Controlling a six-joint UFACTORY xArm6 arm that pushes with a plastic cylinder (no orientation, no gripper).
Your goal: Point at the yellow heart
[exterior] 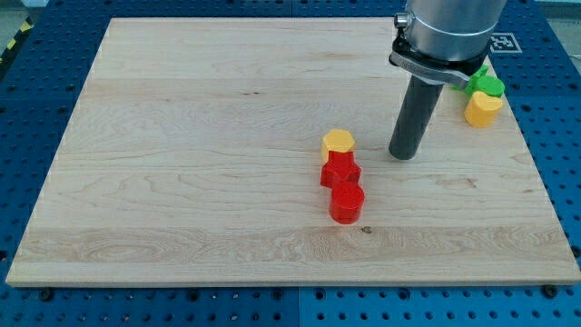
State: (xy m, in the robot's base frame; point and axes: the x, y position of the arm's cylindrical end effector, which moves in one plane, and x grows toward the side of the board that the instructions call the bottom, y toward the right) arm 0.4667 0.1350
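Yellow heart (483, 108) sits far right on the bench (200, 163), close to its right edge, touching a green block (487, 85) behind it. Lobes seem to face far, point near; hard to confirm. No pincer here: my tip (403, 156) rests on bare wood, well left of the heart. Left of the tip: yellow hexagon (339, 142), red star (339, 170), red cylinder (347, 203), clustered. Left half open. Pale wood grain.

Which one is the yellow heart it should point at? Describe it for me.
Look at the wooden board's right edge near the view's top. The yellow heart sits there, just below a green block. The other yellow block is mid-board, atop two red ones.
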